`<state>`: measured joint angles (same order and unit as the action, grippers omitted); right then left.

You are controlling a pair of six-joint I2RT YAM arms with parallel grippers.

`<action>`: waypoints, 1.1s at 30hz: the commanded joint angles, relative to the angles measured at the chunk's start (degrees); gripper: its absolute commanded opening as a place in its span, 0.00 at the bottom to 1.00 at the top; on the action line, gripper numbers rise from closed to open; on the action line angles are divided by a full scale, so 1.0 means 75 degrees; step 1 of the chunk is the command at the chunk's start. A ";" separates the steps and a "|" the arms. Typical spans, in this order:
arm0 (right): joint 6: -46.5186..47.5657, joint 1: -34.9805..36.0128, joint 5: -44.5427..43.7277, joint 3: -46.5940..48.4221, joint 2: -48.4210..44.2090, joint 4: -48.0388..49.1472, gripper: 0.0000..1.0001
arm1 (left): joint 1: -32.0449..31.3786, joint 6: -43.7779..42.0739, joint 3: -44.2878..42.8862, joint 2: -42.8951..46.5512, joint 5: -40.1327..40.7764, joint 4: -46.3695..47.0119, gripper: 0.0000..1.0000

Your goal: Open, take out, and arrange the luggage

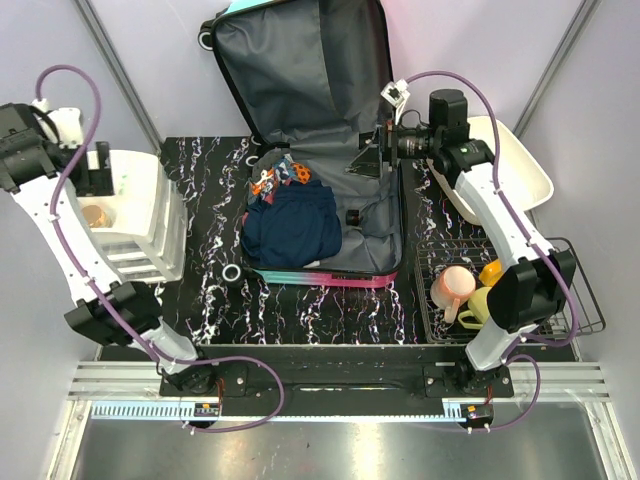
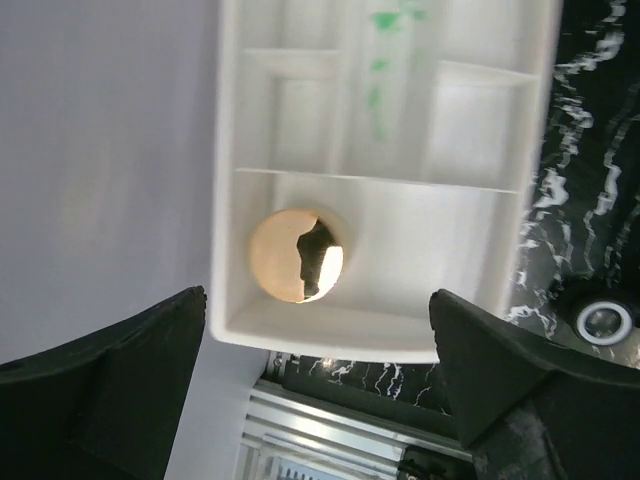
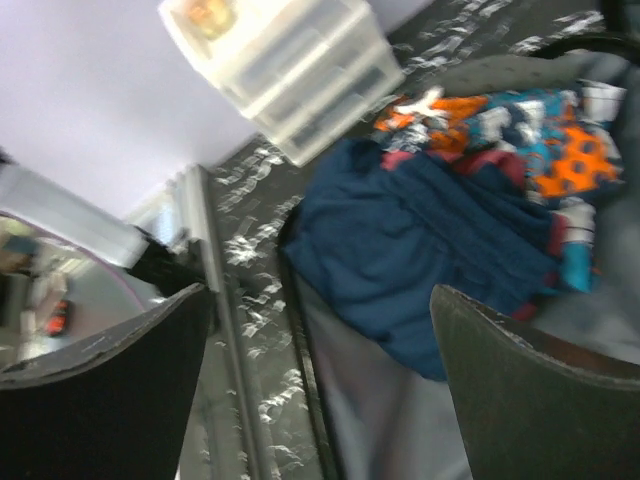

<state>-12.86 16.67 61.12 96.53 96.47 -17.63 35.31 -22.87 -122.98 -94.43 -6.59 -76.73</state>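
Observation:
The luggage lies open on the black marbled table, its lid standing up at the back and showing grey lining. Inside lie a folded navy garment and an orange-and-blue patterned cloth; both show in the right wrist view, the navy garment and the patterned cloth. My right gripper is open and empty, above the case's right side. My left gripper is open and empty over the white drawer unit, far left of the case.
The drawer unit's top tray holds a tan round thing. A wheel of the case shows at its left side. A wire rack with pink and yellow cups stands at right, a white oval tub behind it.

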 commanded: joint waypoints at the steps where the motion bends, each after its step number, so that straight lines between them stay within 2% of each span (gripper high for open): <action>1: 0.3421 -0.0089 -0.1665 0.0722 0.0075 -0.2775 1.00 | -0.0780 -0.0325 0.0294 0.1105 -0.0854 0.0233 0.99; 2: 0.3797 -0.0089 -0.2423 0.0804 0.0203 -0.3072 1.00 | -0.0898 -0.0337 0.0481 0.1269 -0.0972 0.0339 0.99; 3: 0.4485 -0.0078 -0.2791 0.0805 0.0262 -0.3574 1.00 | -0.1073 -0.0383 0.0831 0.1572 -0.1414 0.0421 0.99; 5: 0.5099 -0.0078 -0.3621 0.0689 0.0438 -0.3906 1.00 | -0.1215 -0.0512 0.1196 0.1867 -0.1862 0.0527 0.99; 8: 0.5897 -0.0089 -0.4140 0.0268 0.0579 -0.4060 0.99 | -0.1496 -0.0536 0.1958 0.2325 -0.2425 0.0831 0.99; 13: 0.6074 0.0039 -0.4294 -0.0027 0.1071 -0.3534 0.93 | -0.2000 -0.0326 0.2592 0.2606 -0.2988 0.1137 0.99; 16: 0.6764 0.0226 -0.4399 -0.0191 0.1422 -0.3123 0.90 | -0.2247 -0.0173 0.2663 0.2583 -0.3175 0.1125 0.99; 25: 0.8382 0.0496 -0.4400 -0.0331 0.2336 -0.2361 0.68 | -0.2481 0.0108 0.3014 0.2700 -0.3703 0.1090 0.99; 33: 0.8582 0.0789 -0.4482 -0.0402 0.2782 -0.1623 0.62 | -0.2481 0.0097 0.3460 0.2900 -0.3692 0.1231 0.99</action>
<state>48.75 20.88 27.92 93.49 116.20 -34.79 16.84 -22.70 -97.49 -74.81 -32.18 -70.30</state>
